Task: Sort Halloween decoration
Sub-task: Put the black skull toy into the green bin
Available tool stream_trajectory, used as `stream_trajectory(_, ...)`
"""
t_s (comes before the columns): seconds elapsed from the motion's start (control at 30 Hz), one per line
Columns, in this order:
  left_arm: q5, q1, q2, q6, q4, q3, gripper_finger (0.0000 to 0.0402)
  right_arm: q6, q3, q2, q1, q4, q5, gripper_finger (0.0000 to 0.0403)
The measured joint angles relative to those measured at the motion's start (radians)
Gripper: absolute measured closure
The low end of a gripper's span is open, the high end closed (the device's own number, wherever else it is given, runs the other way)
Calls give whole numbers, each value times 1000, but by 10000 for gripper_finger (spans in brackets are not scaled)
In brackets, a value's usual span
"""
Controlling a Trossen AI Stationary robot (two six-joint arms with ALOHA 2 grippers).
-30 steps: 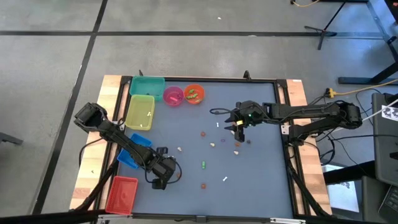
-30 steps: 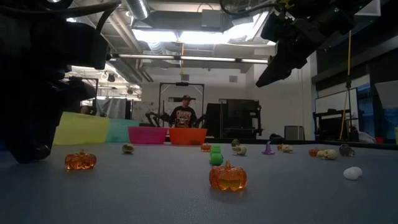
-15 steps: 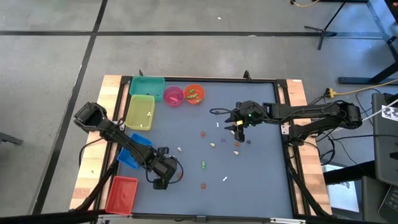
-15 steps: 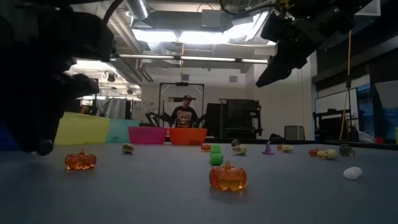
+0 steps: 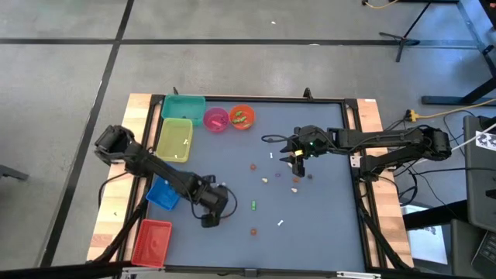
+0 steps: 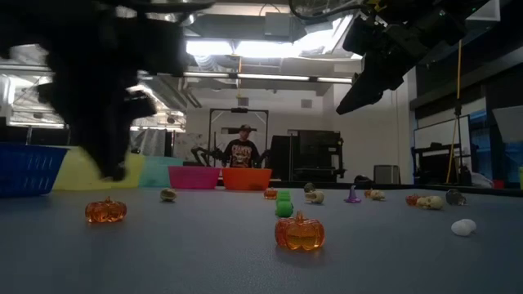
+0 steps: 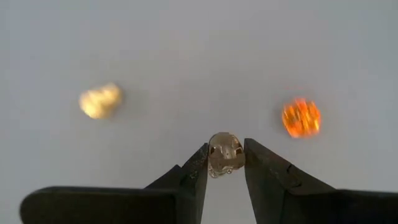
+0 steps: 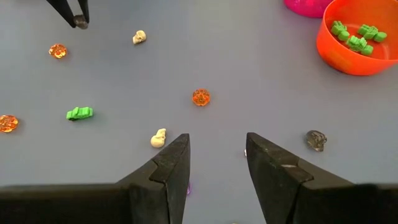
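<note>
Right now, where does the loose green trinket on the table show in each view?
High view: green trinket mid-table, below the scattered cluster.
Low view: centre, behind the near orange pumpkin.
Left wrist view: not in it.
Right wrist view: on bare mat.
Shared landmark: orange bowl.

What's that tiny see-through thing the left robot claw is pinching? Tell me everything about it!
It is a tiny clear skull trinket, glassy with a pale tan tint and dark eye hollows. The left gripper holds it between its two dark fingertips, lifted above the grey table. Only the fingers touch it. Below lie a cream skull trinket and an orange pumpkin trinket.
</note>
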Motion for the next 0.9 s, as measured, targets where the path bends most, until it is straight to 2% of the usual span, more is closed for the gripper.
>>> stream_trajectory(0.37, -134, 236, 0, 191, -12, 102, 322, 0, 0, 0, 0, 0, 0, 246)
stream_trajectory(0.6, -140, 436, 0, 381, -38, 173, 322, 0, 0, 0, 0, 0, 0, 246)
stream_trajectory(0.9, -139, 685, 0, 564, -167, 275, 321, 0, 0, 0, 0, 0, 0, 246)
